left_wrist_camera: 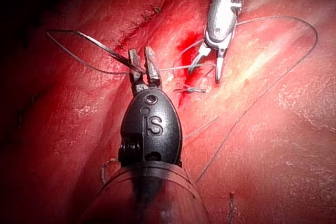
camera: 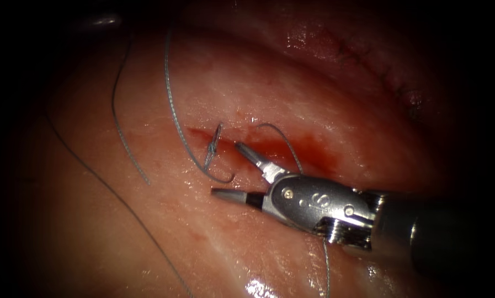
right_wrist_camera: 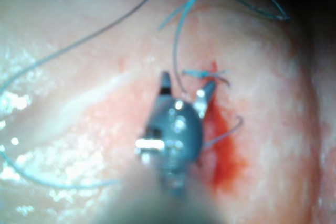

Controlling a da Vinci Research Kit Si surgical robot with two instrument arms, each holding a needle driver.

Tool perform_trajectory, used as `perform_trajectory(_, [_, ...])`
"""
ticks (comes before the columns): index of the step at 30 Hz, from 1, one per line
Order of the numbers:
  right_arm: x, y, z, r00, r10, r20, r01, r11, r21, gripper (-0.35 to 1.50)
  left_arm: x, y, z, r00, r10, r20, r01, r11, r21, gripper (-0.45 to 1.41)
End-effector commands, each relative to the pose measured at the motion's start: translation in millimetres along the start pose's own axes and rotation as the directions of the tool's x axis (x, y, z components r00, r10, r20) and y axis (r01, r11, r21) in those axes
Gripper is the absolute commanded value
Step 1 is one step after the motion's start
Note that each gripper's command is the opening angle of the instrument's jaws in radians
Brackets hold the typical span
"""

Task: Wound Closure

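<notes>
The right claw [camera: 232,170] is gaping wide and gripping nothing, hovering over the cut [camera: 291,148] in the tissue [camera: 148,237], its tips just beside the knot [camera: 213,146]. The left claw [left_wrist_camera: 140,61] is pinching the needle [left_wrist_camera: 89,40], away from the cut.

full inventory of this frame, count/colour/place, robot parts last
tissue: 1, pink, glistening, under everything.
cut: 1, red, mid-tissue, upper jaw of the right tool over it.
red fluid: 1 patch, along the cut.
knot: 1, grey-blue, at the cut's left end.
thread: several grey-blue strands, mostly left of the cut.
older stitched line: 1, dark, upper right.
right tool: 1, silver, jaws open, holding nothing.
left tool: 1, dark, jaws shut on needle.
</notes>
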Motion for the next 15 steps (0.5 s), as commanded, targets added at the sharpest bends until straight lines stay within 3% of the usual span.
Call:
perform_trajectory(1, [-0.9,-1.2,0.8,1.0,-0.002,0.01,0.002,1.0,0.017,1.03,-0.8,0.5,0.7,1.0,0.002,0.002,-0.002,1.0,-0.004,-0.45])
perform_trajectory(3, [-1.3,-1.4,0.6,1.0,-0.007,0.012,0.007,0.999,0.035,0.77,-1.0,0.8,1.2,1.0,0.0,0.001,0.0,1.0,-0.016,-0.45])
perform_trajectory(5, [-1.3,-1.4,0.0,1.0,-0.009,-0.001,0.009,0.997,0.074,-0.3,-1.1,1.2,1.8,1.0,-0.002,0.002,0.002,1.0,-0.027,-0.45])
perform_trajectory(11, [-0.6,-1.4,-2.2,1.0,-0.028,0.006,0.027,0.991,0.129,-0.35,-1.4,2.9,3.2,1.0,-0.02,-0.003,0.019,0.998,-0.06,-0.45])
perform_trajectory(15, [0.2,-1.9,-7.3,1.0,-0.029,-0.001,0.029,0.993,0.117,-0.35,-2.5,6.6,3.6,0.999,-0.034,-0.007,0.033,0.994,-0.104,-0.45])
